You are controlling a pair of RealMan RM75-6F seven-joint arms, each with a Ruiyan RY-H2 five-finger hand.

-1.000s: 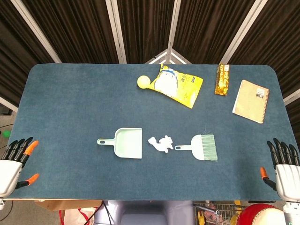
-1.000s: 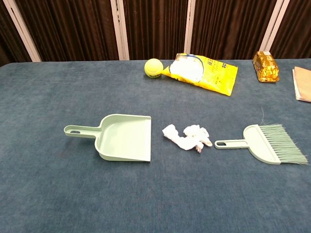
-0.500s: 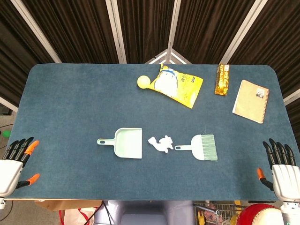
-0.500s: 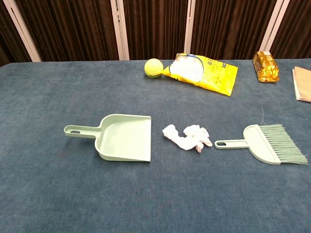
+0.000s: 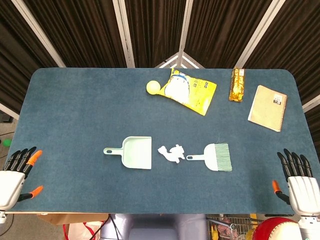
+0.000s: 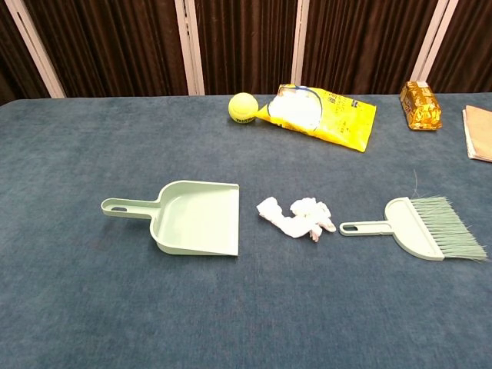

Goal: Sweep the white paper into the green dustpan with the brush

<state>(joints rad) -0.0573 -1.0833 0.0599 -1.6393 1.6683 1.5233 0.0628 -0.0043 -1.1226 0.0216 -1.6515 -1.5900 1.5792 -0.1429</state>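
Both hands hold nothing, fingers spread: the left hand (image 5: 11, 176) by the table's (image 5: 75, 110) front left corner, the right hand (image 5: 299, 184) by the front right. White paper (image 5: 171, 152) lies mid-table, between the green dustpan (image 5: 135, 152) and the brush (image 5: 215, 156).

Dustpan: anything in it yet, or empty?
Empty. The dustpan shows bare green inside; the white paper lies on the table beside its mouth.
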